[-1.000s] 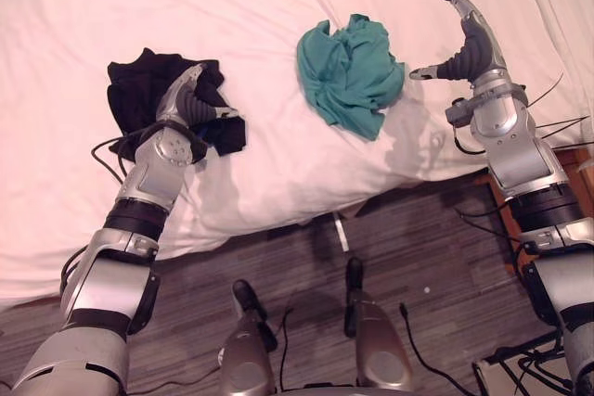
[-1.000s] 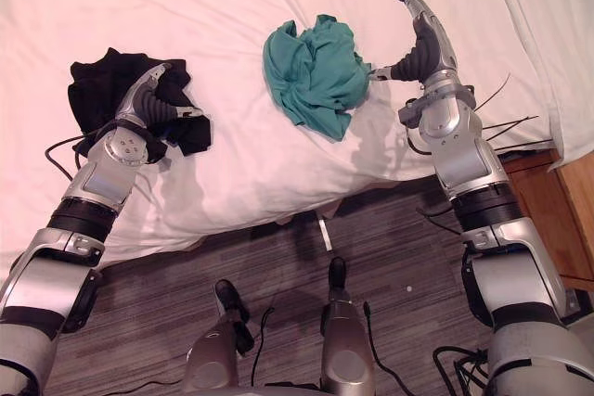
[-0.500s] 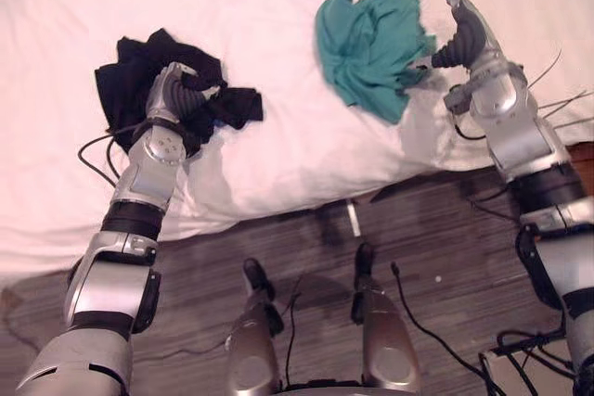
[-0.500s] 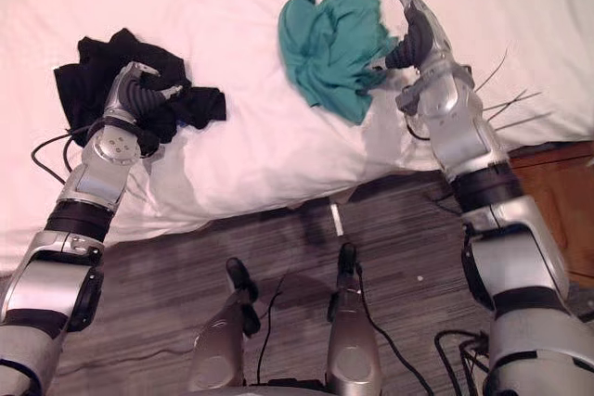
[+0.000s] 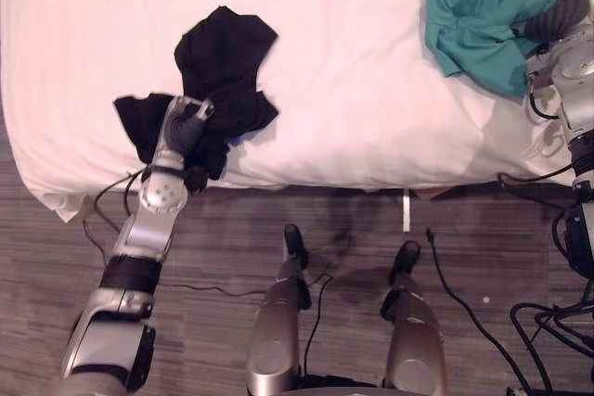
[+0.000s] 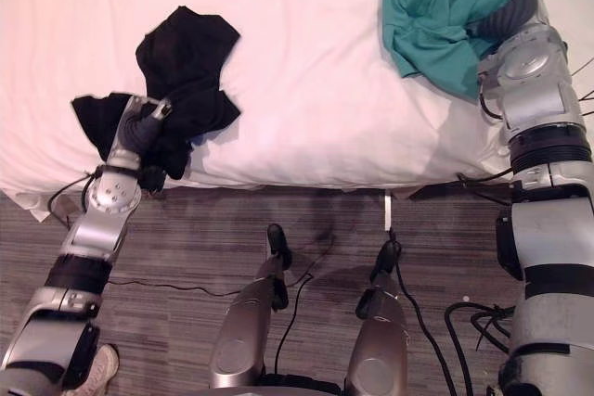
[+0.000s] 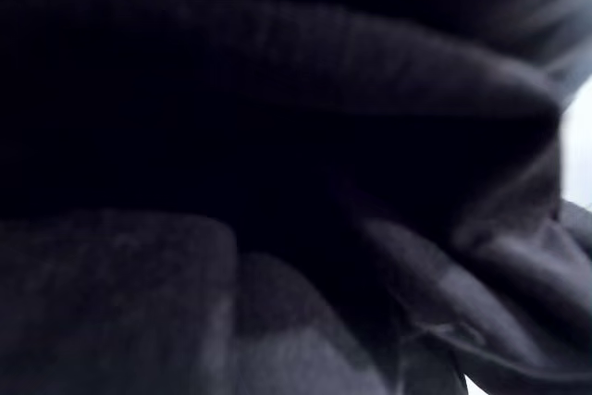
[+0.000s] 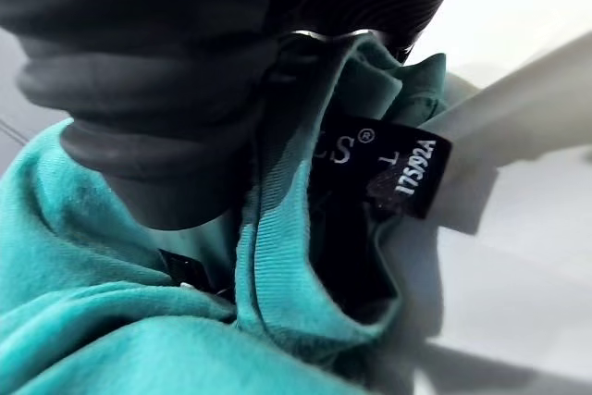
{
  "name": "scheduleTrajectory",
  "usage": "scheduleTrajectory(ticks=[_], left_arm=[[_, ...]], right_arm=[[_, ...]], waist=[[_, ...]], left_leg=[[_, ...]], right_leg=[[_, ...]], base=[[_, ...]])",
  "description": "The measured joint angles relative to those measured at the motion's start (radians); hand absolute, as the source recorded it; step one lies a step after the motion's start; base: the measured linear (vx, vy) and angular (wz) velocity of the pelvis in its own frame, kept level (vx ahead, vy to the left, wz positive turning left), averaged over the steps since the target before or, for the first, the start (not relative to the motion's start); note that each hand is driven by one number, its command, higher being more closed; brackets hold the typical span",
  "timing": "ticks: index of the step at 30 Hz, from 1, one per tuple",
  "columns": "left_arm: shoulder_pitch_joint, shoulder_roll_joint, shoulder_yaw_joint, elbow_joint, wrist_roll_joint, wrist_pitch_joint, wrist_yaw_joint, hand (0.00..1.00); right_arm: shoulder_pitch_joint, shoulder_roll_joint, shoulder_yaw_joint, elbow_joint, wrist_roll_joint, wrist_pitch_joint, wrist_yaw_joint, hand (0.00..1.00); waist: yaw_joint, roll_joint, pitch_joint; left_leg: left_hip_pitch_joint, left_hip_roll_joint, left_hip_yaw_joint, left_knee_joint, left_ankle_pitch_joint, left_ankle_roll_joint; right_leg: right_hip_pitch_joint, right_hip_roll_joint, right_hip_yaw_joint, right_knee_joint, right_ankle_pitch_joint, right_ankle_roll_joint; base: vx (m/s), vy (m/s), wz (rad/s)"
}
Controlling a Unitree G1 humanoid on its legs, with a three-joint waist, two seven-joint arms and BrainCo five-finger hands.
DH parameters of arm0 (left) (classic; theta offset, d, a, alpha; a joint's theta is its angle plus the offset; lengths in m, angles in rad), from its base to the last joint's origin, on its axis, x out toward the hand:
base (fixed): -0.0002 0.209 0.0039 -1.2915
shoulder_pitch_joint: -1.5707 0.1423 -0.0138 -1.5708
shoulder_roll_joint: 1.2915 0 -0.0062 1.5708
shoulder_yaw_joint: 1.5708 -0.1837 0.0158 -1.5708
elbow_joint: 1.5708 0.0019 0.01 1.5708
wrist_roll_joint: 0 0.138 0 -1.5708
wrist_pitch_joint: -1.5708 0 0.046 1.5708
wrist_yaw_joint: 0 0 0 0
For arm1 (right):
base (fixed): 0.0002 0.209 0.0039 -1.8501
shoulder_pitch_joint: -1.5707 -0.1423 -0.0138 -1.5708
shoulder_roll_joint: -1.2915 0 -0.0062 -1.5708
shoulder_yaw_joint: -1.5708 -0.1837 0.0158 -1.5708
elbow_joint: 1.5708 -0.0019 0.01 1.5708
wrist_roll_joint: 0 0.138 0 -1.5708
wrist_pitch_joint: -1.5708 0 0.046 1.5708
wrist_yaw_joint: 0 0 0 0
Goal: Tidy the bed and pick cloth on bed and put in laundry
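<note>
A black cloth [image 5: 223,57] lies crumpled on the white bed [image 5: 353,90], close to its near edge. Its long axis runs from that edge up and away toward the robot's right, ending in a blunt point farther in on the sheet. A shorter lobe spreads off to the left along the edge. The left hand [image 5: 183,127] is sunk into the near end of the cloth. Its thumb and fingertips show against the dark folds, but its grasp cannot be made out, and the left wrist view gives nothing but black fabric.

A teal cloth [image 5: 473,6] sits bunched at the bed's right side, its far part cut off by the frame and one corner trailing toward the near edge. The right hand [image 5: 564,16] is pressed in against it from the right. That hand is not yet clamped. In the right wrist view a black label [image 8: 388,168] shows inside the ribbed collar.
</note>
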Motion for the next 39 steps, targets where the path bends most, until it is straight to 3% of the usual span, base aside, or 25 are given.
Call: scheduleTrajectory(ticks=[3,4,7,9,10,13,16,18,20,22,25,28,30,31,33,35,37,38,39], left_arm=[[0.153,-0.004,0.034,-0.113,-0.063,-0.029,-0.017,1.00],[0.232,-0.023,0.055,-0.187,-0.092,-0.033,-0.033,1.00],[0.373,-0.082,0.063,-0.281,-0.115,-0.040,-0.038,1.00],[0.484,-0.171,0.031,-0.287,-0.117,-0.042,-0.037,1.00],[0.505,-0.196,0.018,-0.285,-0.116,-0.042,-0.036,1.00],[0.587,-0.295,-0.043,-0.250,-0.110,-0.034,-0.034,1.00],[0.578,-0.325,-0.066,-0.163,-0.105,-0.024,-0.033,1.00],[0.575,-0.331,-0.065,-0.135,-0.108,-0.022,-0.032,1.00],[0.583,-0.345,-0.060,-0.094,-0.147,-0.021,-0.032,1.00],[0.593,-0.377,-0.046,-0.027,-0.263,-0.017,-0.050,1.00],[0.654,-0.413,-0.024,0.018,-0.398,-0.019,-0.091,1.00],[0.703,-0.428,-0.016,0.039,-0.482,-0.022,-0.105,1.00],[0.757,-0.462,0.022,0.052,-0.531,-0.029,-0.104,1.00],[0.786,-0.476,0.032,0.052,-0.552,-0.038,-0.103,1.00],[0.805,-0.491,0.048,0.052,-0.572,-0.045,-0.101,1.00],[0.810,-0.504,0.064,0.051,-0.596,-0.047,-0.101,1.00],[0.797,-0.504,0.078,0.050,-0.618,-0.047,-0.104,1.00],[0.787,-0.503,0.085,0.050,-0.627,-0.047,-0.107,1.00],[0.774,-0.504,0.089,0.051,-0.642,-0.046,-0.113,1.00]], right_arm=[[0.107,0.006,-0.066,0.021,0.075,-0.064,0.000,1.00],[0.195,0.015,-0.108,-0.030,0.109,-0.102,0.000,1.00],[0.397,0.090,-0.176,-0.166,0.178,-0.150,-0.002,1.00],[0.643,0.244,-0.230,-0.314,0.254,-0.178,-0.016,1.00],[0.707,0.286,-0.241,-0.358,0.264,-0.179,-0.020,1.00],[1.028,0.481,-0.251,-0.489,0.282,-0.191,-0.030,1.00],[1.273,0.607,-0.290,-0.564,0.283,-0.207,-0.049,1.00],[1.364,0.638,-0.307,-0.603,0.282,-0.221,-0.055,1.00],[1.436,0.666,-0.329,-0.626,0.281,-0.242,-0.068,1.00],[1.499,0.687,-0.355,-0.626,0.280,-0.250,-0.067,1.00],[1.567,0.713,-0.369,-0.626,0.272,-0.251,-0.044,1.00],[1.597,0.738,-0.361,-0.624,0.254,-0.266,-0.009,1.00],[1.606,0.752,-0.318,-0.624,0.225,-0.301,0.038,1.00],[1.604,0.751,-0.278,-0.624,0.203,-0.326,0.069,1.00],[1.593,0.752,-0.230,-0.624,0.197,-0.331,0.090,1.00],[1.572,0.758,-0.184,-0.624,0.192,-0.330,0.112,1.00],[1.558,0.773,-0.163,-0.624,0.193,-0.329,0.110,1.00],[1.554,0.782,-0.162,-0.624,0.194,-0.327,0.108,1.00],[1.538,0.785,-0.163,-0.622,0.195,-0.325,0.105,1.00]], waist=[[0.000,-0.003,-0.001],[0.000,-0.006,-0.001],[-0.004,-0.029,-0.015],[-0.013,-0.074,-0.108],[-0.019,-0.083,-0.125],[-0.062,-0.154,-0.223],[-0.120,-0.195,-0.268],[-0.132,-0.193,-0.275],[-0.150,-0.175,-0.301],[-0.152,-0.150,-0.323],[-0.148,-0.135,-0.351],[-0.143,-0.138,-0.370],[-0.134,-0.152,-0.385],[-0.107,-0.157,-0.389],[-0.092,-0.169,-0.398],[-0.078,-0.166,-0.399],[-0.074,-0.183,-0.400],[-0.074,-0.188,-0.400],[-0.068,-0.199,-0.402]], left_leg=[[0.037,-0.001,-0.011,-0.002,0.000,0.000],[0.070,-0.003,-0.007,-0.010,0.000,-0.001],[0.153,-0.006,0.028,-0.044,-0.002,-0.002],[0.196,0.004,0.077,-0.062,-0.033,-0.029],[0.217,0.011,0.090,-0.067,-0.053,-0.032],[0.284,0.019,0.149,-0.070,-0.124,-0.033],[0.330,0.011,0.173,-0.072,-0.136,-0.025],[0.363,0.009,0.198,-0.072,-0.146,-0.026],[0.375,0.008,0.207,-0.072,-0.151,-0.027],[0.406,0.009,0.217,-0.072,-0.158,-0.031],[0.439,0.009,0.217,-0.073,-0.164,-0.035],[0.447,0.009,0.205,-0.073,-0.168,-0.034],[0.448,0.008,0.187,-0.075,-0.180,-0.045],[0.439,0.003,0.169,-0.081,-0.182,-0.047],[0.424,-0.008,0.129,-0.092,-0.182,-0.047],[0.384,-0.012,0.112,-0.096,-0.179,-0.033],[0.352,-0.015,0.192,-0.093,-0.201,0.075],[0.340,-0.017,0.257,-0.088,-0.206,0.138],[0.327,-0.005,0.361,-0.062,-0.203,0.177]], right_leg=[[0.045,0.000,-0.013,-0.003,-0.004,-0.002],[0.073,0.000,-0.012,-0.021,-0.006,-0.006],[0.132,0.005,0.015,-0.049,-0.003,-0.003],[0.146,0.023,0.052,-0.077,0.004,-0.001],[0.163,0.032,0.065,-0.084,0.006,0.003],[0.192,0.044,0.117,-0.100,0.008,0.008],[0.224,0.039,0.139,-0.110,0.016,0.020],[0.242,0.039,0.158,-0.118,0.017,0.021],[0.252,0.039,0.168,-0.127,0.020,0.023],[0.280,0.040,0.173,-0.136,0.020,0.024],[0.317,0.040,0.168,-0.142,0.019,0.026],[0.340,0.038,0.148,-0.153,0.019,0.026],[0.357,0.037,0.125,-0.166,0.015,0.032],[0.370,0.034,0.106,-0.179,0.016,0.034],[0.391,0.025,0.057,-0.192,0.011,0.040],[0.417,0.010,-0.037,-0.192,0.005,0.049],[0.469,-0.015,-0.182,-0.194,0.005,0.054],[0.497,-0.025,-0.258,-0.193,0.003,0.061],[0.538,-0.038,-0.359,-0.184,-0.003,0.074]], base=[[-0.06,0.004,0.13],[-0.04,0.011,-0.02],[-0.01,0.014,-0.29],[0.05,0.009,-0.56],[0.11,0.006,-0.60],[0.09,0.046,-0.54],[0.05,0.034,-0.28],[0.01,0.030,-0.32],[-0.01,0.018,-0.20],[0.00,0.004,-0.12],[0.00,0.001,-0.01],[-0.02,0.000,0.17],[-0.06,-0.002,0.27],[-0.06,-0.003,0.31],[-0.04,0.003,0.69],[0.02,0.017,1.36],[0.07,0.029,1.89],[0.10,0.047,2.37],[0.13,0.084,2.71]])
